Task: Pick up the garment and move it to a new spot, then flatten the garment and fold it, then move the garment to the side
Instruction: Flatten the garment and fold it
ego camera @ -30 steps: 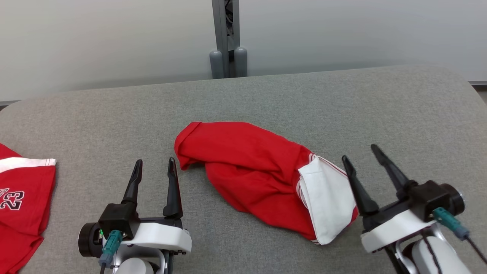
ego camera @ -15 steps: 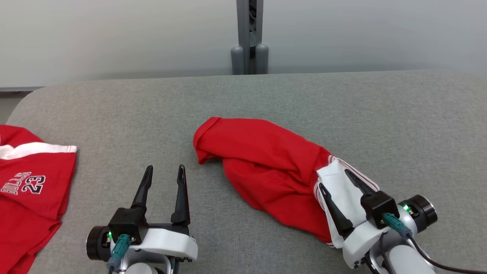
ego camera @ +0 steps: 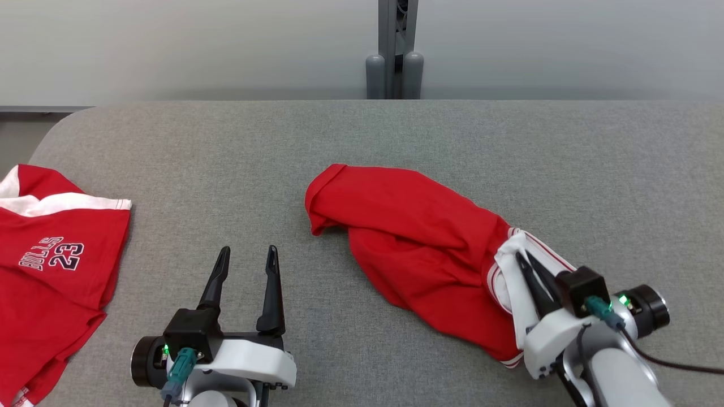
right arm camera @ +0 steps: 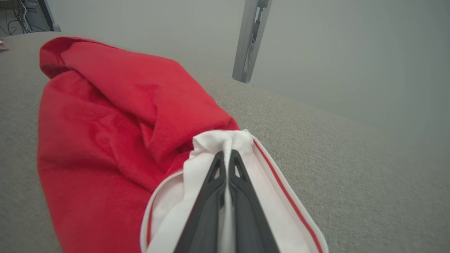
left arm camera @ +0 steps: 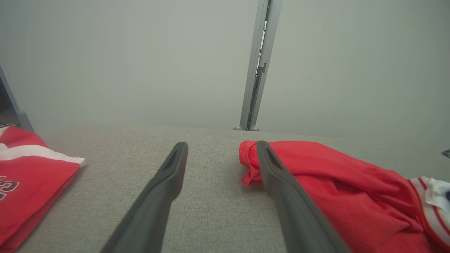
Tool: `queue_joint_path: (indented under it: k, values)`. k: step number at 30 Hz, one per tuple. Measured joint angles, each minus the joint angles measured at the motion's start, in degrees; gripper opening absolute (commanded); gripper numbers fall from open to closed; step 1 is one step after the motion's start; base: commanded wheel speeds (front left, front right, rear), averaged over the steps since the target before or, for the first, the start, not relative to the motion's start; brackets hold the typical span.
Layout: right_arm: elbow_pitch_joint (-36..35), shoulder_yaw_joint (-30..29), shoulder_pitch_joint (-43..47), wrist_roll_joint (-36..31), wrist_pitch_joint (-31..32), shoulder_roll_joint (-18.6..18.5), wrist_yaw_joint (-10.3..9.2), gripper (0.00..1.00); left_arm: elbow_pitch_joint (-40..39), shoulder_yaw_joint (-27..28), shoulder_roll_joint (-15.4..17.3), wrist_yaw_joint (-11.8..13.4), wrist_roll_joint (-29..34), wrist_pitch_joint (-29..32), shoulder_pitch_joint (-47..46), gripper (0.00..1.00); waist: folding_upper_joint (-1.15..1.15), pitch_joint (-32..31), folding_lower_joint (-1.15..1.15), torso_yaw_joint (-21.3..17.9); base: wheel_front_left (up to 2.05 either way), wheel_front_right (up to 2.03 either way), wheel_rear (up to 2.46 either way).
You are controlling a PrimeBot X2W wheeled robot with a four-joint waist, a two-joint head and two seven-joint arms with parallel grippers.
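Pickup step: I hold the right claw clamped on the white hem of the red garment, which lies on the counter. The left claw is spread and empty. Next: lift clear, relocate.

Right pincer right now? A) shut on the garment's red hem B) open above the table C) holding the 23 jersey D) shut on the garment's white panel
D: the right pincer is pinched shut on the white panel of the red garment.

A bare lab or test bay (plain pale wall, grey metal post, grey cloth-covered table)
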Motion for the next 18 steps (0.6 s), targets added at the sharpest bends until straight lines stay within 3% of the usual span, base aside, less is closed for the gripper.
queue_joint_path:
  k: [6,12,18]
  values:
    - [-0.12,-0.68,-5.82,2.11,-0.55,-0.73,0.0,0.0,0.15,-0.02,0.0,0.04,-0.37,0.0,-0.42,1.0,0.0,-0.08,0.0,-0.34,0.0,0.0,0.0]
    - [-0.03,-0.7,-16.76,4.05,-0.34,-5.43,0.0,0.0,0.2,-0.54,-0.01,0.04,-0.71,0.0,-0.91,1.0,0.0,-0.31,0.0,-0.02,0.0,0.0,0.0]
    - [2.91,0.53,-33.44,6.72,-4.2,-10.51,0.0,0.0,0.34,-1.22,0.0,0.04,-1.35,0.0,-1.02,1.0,0.0,-0.16,0.0,1.53,0.0,0.0,0.0]
